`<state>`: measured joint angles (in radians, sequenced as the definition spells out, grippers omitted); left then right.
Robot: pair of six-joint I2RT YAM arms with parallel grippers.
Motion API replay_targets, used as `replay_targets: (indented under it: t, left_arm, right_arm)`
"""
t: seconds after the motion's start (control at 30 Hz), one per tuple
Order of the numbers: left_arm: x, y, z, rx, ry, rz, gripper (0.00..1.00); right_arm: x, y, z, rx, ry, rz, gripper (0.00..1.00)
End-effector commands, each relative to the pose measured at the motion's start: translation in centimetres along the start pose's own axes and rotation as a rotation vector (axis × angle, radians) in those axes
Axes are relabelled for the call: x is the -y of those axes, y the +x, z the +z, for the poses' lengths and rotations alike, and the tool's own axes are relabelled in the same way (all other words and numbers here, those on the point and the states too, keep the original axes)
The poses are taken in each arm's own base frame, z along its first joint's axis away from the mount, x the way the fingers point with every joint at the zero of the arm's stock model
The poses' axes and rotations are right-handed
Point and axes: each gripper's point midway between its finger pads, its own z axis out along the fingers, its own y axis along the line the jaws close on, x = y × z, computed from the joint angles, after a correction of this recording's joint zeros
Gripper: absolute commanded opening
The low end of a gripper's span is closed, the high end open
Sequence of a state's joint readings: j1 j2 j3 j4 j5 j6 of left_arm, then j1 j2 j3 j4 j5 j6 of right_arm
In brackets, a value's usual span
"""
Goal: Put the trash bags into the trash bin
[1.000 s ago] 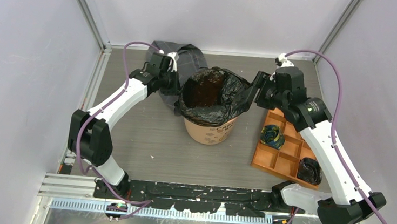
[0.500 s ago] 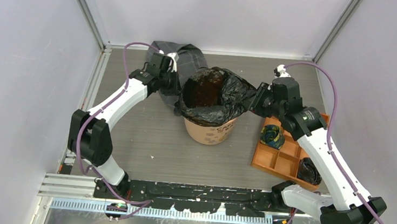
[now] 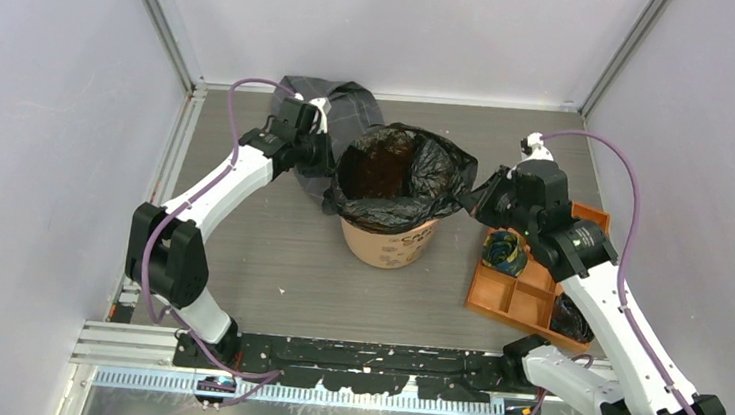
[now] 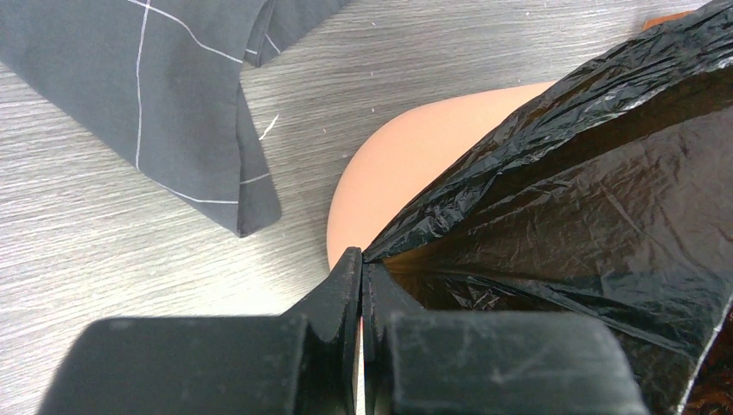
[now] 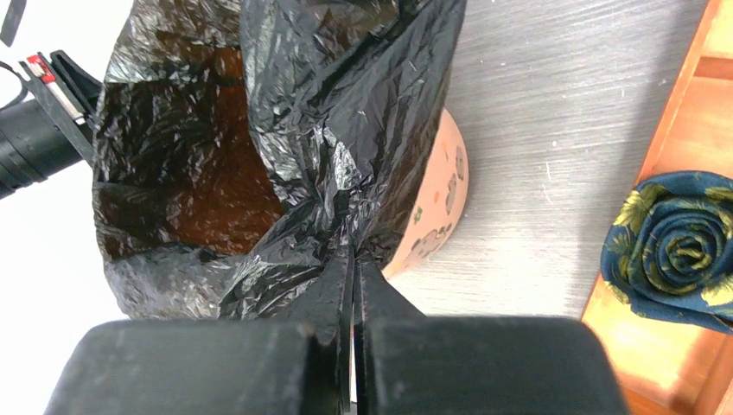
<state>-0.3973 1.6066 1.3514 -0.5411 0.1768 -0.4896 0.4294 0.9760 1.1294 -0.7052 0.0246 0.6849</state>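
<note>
Black trash bag [image 3: 399, 208] sat in trash bin [image 3: 388, 245]; left hand [image 4: 361, 261] clamped its rim at 9 o'clock, right hand [image 5: 353, 259] at 3 o'clock.

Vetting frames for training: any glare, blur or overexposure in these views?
Top external: even, sharp, only faint sheen on the glossy black plastic trash bag. Left wrist: bright glints on the bag; left gripper close and slightly soft. Right wrist: left edge blown out white behind the bag.
</note>
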Motion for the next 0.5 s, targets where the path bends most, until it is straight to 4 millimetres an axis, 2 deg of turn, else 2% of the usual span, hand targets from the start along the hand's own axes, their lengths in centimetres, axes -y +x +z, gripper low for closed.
replay_targets:
  t: [0.0, 0.33, 0.47]
  left_arm:
    - [0.6, -0.6, 0.1, 0.025, 0.030, 0.006, 0.01]
    - [0.4, -0.5, 0.6, 0.016, 0.024, 0.002, 0.00]
    - [0.4, -0.5, 0.7, 0.014, 0.023, 0.000, 0.01]
  right_arm:
    - [0.5, 0.5, -0.6, 0.020, -0.006, 0.010, 0.01]
    - [3.3, 3.1, 1.0, -0.015, 0.055, 0.012, 0.01]
    - [3.9, 4.0, 2.4, -0.036, 0.069, 0.013, 0.01]
